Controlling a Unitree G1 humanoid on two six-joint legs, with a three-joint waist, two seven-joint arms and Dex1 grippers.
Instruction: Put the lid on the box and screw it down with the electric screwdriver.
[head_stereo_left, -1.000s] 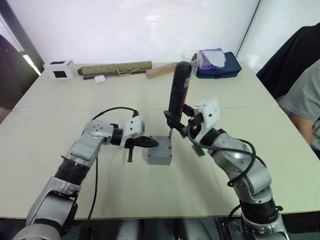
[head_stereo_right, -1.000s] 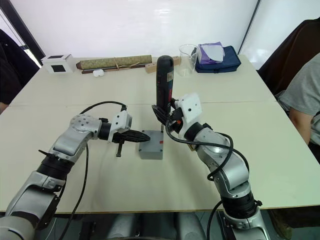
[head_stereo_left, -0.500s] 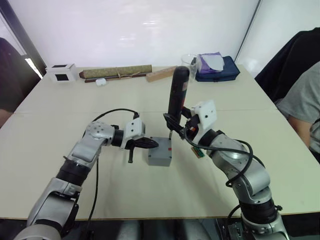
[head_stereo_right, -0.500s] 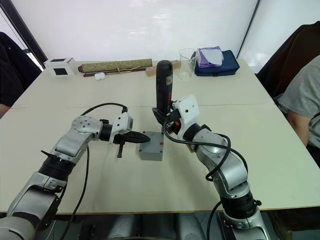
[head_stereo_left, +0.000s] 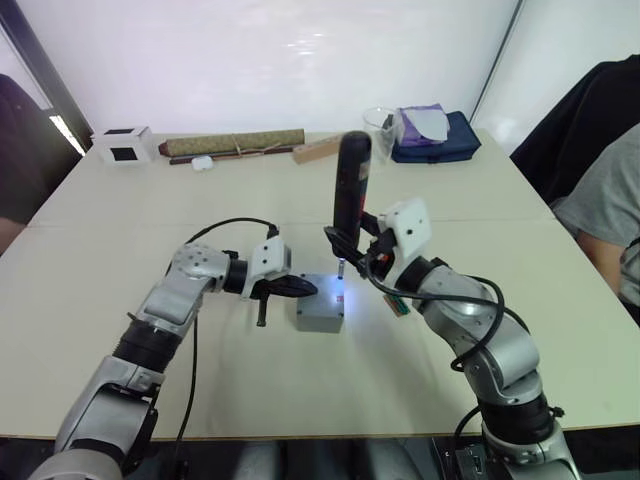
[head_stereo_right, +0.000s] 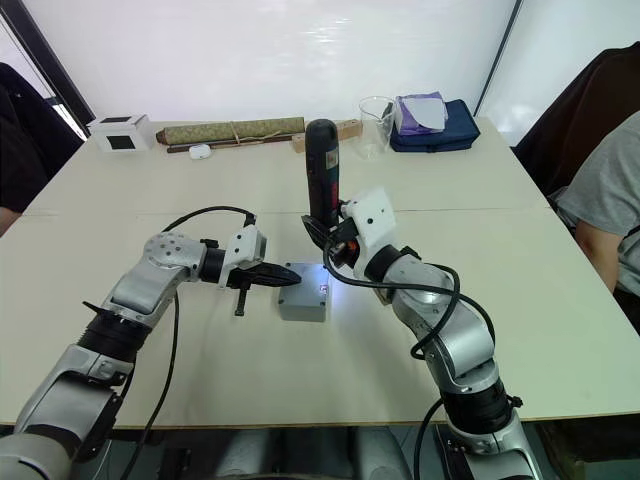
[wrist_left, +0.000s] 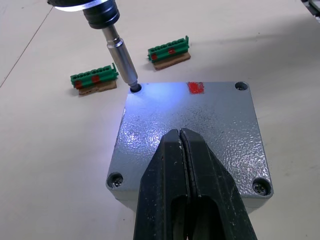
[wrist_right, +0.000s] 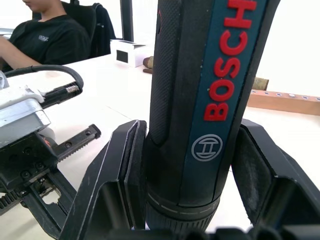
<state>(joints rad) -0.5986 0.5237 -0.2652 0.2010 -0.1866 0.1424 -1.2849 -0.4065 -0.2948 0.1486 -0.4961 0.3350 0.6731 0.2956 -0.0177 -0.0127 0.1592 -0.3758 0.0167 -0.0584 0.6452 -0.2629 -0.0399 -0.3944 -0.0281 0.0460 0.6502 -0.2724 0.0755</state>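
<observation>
Already the lid (wrist_left: 192, 127) sits flush on the box (head_stereo_left: 320, 318), which stands at table centre between the two arms, so the covering step looks done and the screwing is under way. The left gripper (wrist_left: 181, 150), its fingers pressed together with nothing between them, rests its tips on the lid's left half, apparently pinning it down. Four corner holes count on the lid: the two left ones seem to carry screws, the near right one looks like a hole whose filling I cannot tell, and the far right one holds the bit of the electric screwdriver (head_stereo_left: 348, 193), its tip light glowing on the grey top. The right gripper (wrist_right: 190, 165) clamps the tool's black body upright. By my judgement at least one screw is in work, perhaps one more remains. To the right of the box lie two green terminal blocks (wrist_left: 94, 80); one red mark (wrist_left: 195, 87) sits on the lid's right edge.
</observation>
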